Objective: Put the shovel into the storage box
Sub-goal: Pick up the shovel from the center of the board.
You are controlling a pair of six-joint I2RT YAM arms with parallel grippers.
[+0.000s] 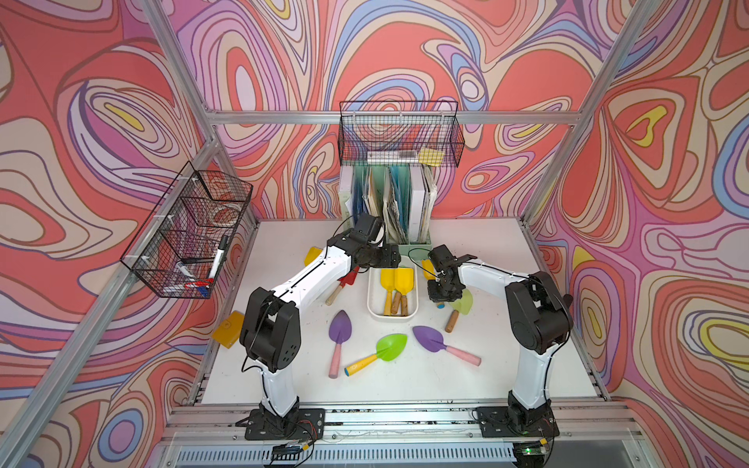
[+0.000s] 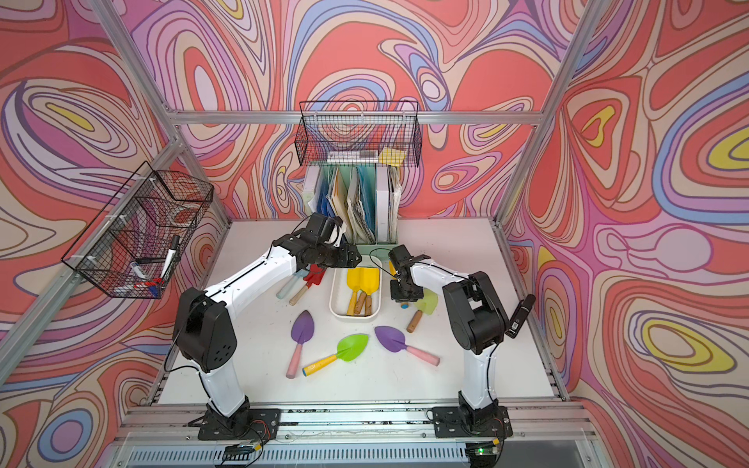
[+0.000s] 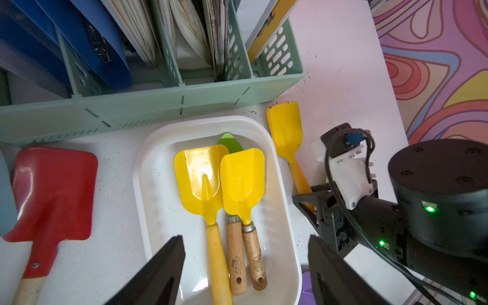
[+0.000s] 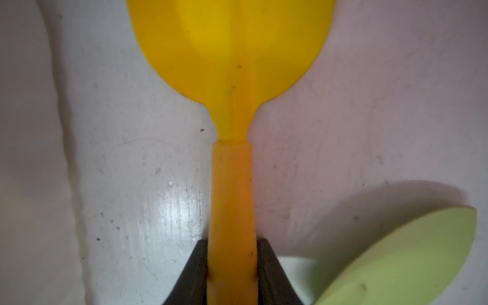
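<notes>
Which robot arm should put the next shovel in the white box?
Right. The right gripper pinches the handle of the yellow shovel lying beside the storage box. The left gripper hangs open and empty over it.

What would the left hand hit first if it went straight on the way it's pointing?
Most likely the yellow shovels lying in the white box: the open left hand points down at their handles. How high above them it hangs is hard to judge.

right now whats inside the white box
Two yellow shovels lie side by side in the box, one yellow-handled, one wooden-handled. A green blade tip and another wooden handle show from under them; whatever joins those is covered.
</notes>
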